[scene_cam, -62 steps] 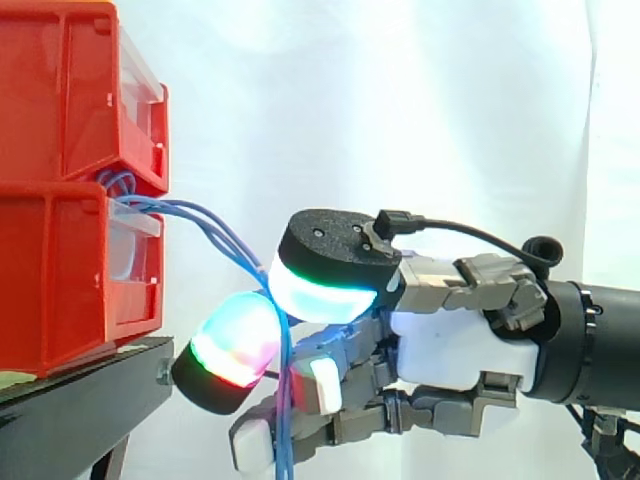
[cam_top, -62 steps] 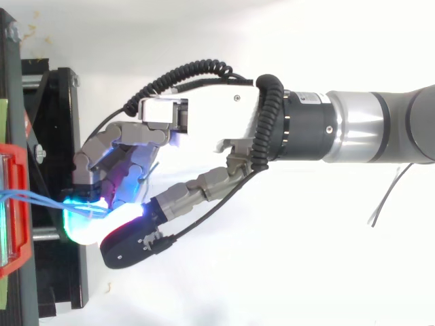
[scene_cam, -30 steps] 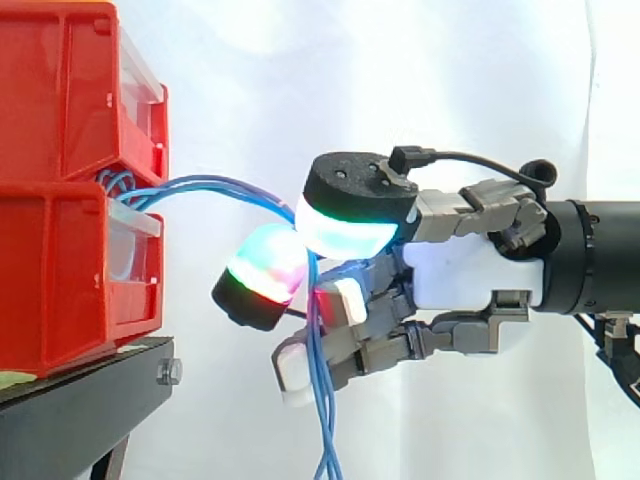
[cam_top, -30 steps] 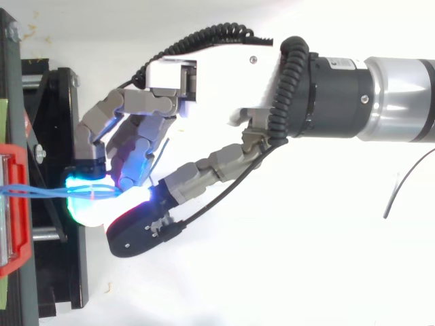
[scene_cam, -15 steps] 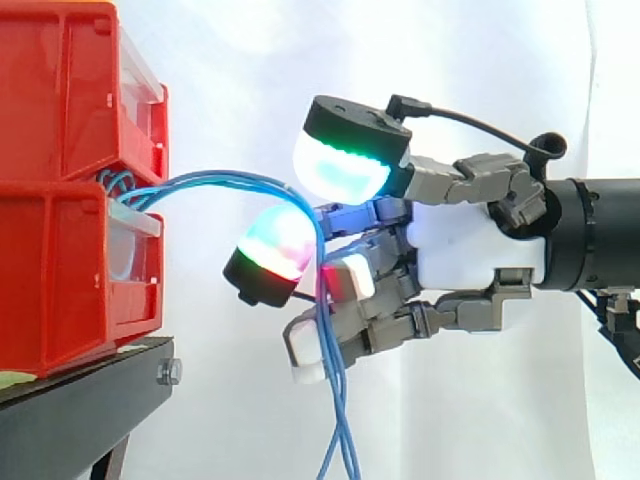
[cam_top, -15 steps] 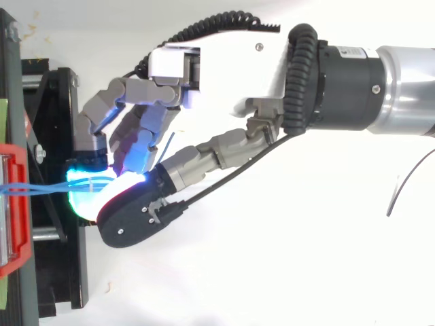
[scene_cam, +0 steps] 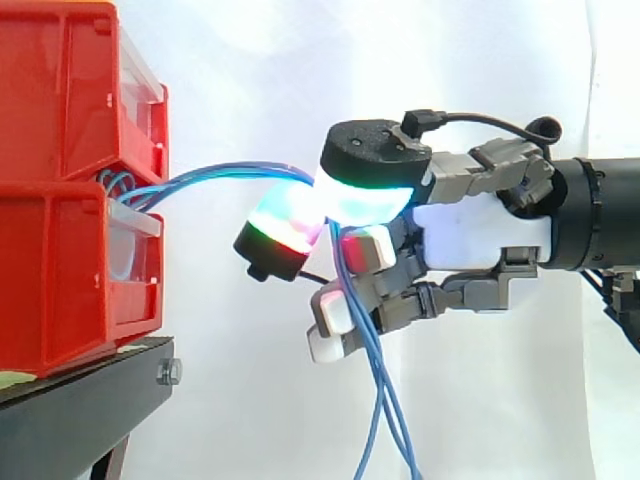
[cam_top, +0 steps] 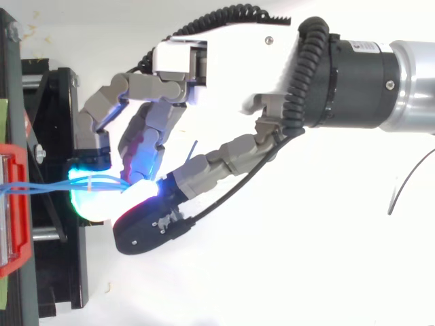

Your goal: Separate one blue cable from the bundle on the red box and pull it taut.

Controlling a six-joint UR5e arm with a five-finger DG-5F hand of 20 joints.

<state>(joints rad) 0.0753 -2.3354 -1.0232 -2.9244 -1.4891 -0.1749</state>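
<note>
**Blue strands arch out from the red box**

Several thin blue cables (scene_cam: 200, 180) leave a small coil at the front of the lower red plastic box (scene_cam: 60, 290) at frame left. They arch right to mid-frame, bend down between the pads of the hand (scene_cam: 480, 235) and hang slack to the bottom edge.

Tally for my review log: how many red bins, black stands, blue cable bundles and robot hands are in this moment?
red bins: 2, stacked, the lower one at
black stand: 1
blue cable bundle: 1, strands too close together to count
hand: 1
Total: 5
</note>
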